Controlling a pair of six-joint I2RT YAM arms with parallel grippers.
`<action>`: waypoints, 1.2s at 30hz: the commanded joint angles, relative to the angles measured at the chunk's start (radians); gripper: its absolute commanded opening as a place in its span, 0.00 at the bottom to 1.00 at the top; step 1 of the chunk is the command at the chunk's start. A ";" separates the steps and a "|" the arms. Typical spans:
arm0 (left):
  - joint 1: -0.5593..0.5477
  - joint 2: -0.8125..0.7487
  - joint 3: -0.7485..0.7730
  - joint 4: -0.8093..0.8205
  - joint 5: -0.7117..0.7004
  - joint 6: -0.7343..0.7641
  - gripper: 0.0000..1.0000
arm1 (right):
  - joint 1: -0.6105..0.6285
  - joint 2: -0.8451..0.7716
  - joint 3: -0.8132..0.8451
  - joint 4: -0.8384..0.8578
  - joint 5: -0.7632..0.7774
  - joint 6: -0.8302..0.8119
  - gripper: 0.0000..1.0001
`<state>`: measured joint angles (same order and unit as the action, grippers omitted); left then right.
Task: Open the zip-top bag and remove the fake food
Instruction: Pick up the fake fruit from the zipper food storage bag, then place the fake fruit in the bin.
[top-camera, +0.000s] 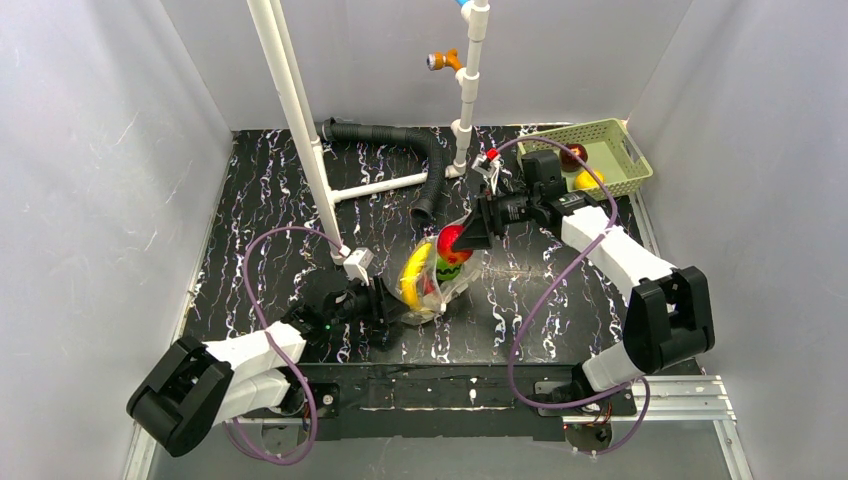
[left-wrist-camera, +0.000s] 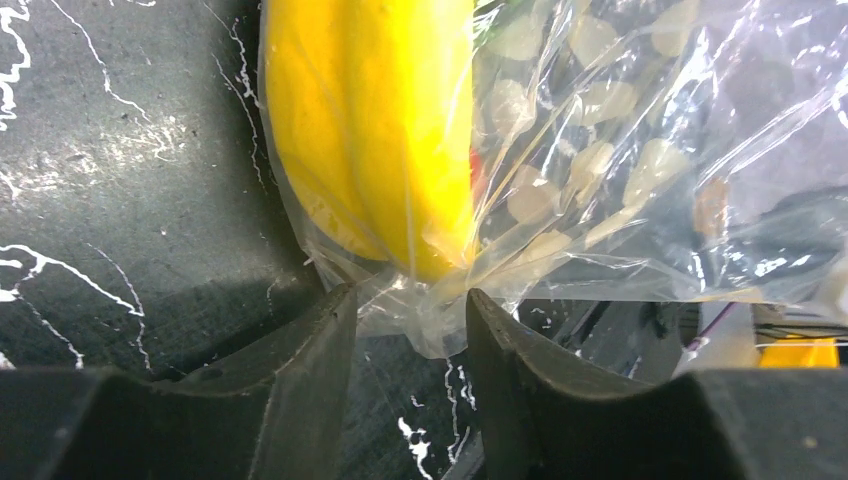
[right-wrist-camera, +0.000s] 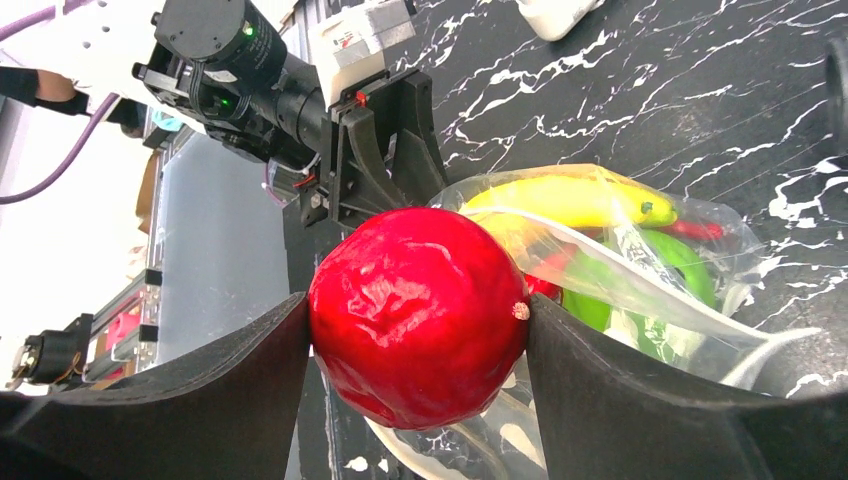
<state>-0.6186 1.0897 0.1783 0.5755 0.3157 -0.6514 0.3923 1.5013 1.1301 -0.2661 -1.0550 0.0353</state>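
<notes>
The zip-top bag (top-camera: 440, 285) lies open on the table, the right gripper (right-wrist-camera: 418, 330) pinching a red fruit (right-wrist-camera: 400, 290) just above its mouth, the left gripper (left-wrist-camera: 410, 320) with fingers spread around its bottom corner, while a banana (left-wrist-camera: 370, 120) and green pieces (right-wrist-camera: 600, 300) wait inside and two fruits (top-camera: 572, 155) sit in the green basket (top-camera: 600, 128) beyond it.
</notes>
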 joint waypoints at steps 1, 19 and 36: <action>-0.001 -0.031 0.031 0.019 0.031 -0.002 0.46 | -0.022 -0.052 -0.009 0.053 -0.050 0.027 0.18; -0.001 -0.110 0.044 -0.014 0.020 0.003 0.76 | -0.120 -0.104 -0.031 0.091 -0.095 0.065 0.18; 0.000 -0.206 0.058 -0.070 -0.049 -0.007 0.98 | -0.261 -0.156 -0.067 0.199 -0.152 0.178 0.18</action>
<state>-0.6186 0.9047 0.1997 0.5148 0.2893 -0.6628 0.1524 1.3804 1.0691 -0.1268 -1.1694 0.1810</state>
